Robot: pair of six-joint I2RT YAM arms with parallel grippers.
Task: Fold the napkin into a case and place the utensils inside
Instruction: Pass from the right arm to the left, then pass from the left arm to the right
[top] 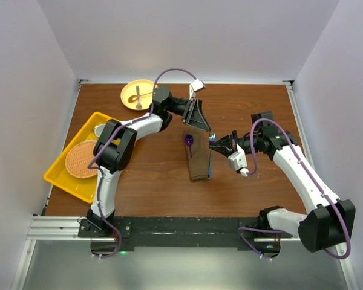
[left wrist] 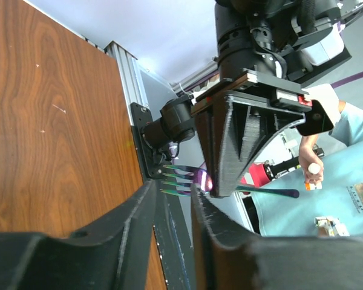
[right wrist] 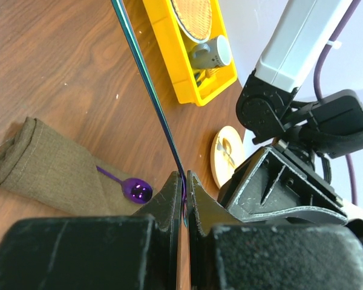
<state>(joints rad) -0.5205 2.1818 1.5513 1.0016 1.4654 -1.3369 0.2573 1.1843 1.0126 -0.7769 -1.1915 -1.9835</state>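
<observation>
The olive-brown napkin, folded into a case [top: 201, 163], lies at mid-table; it also shows in the right wrist view [right wrist: 48, 163]. A purple spoon [top: 189, 140] has its handle and bowl on the cloth, the bowl near the far end [right wrist: 136, 189]. My right gripper [top: 218, 142] [right wrist: 184, 177] is shut on an iridescent blue fork [top: 212, 138] [right wrist: 148, 90] near its neck. The tines [left wrist: 176, 180] sit just in front of my left fingertips. My left gripper [top: 201, 125] [left wrist: 172, 192] hovers at the case's far end, its jaws a narrow gap apart with nothing between them.
A yellow tray [top: 55, 179] at the left holds a round woven mat [top: 81, 158] and a grey cup [right wrist: 209, 53]. A round yellow plate [top: 130, 103] with a pale utensil sits at the back. A person in a light blue shirt [left wrist: 351, 169] stands beyond the near edge.
</observation>
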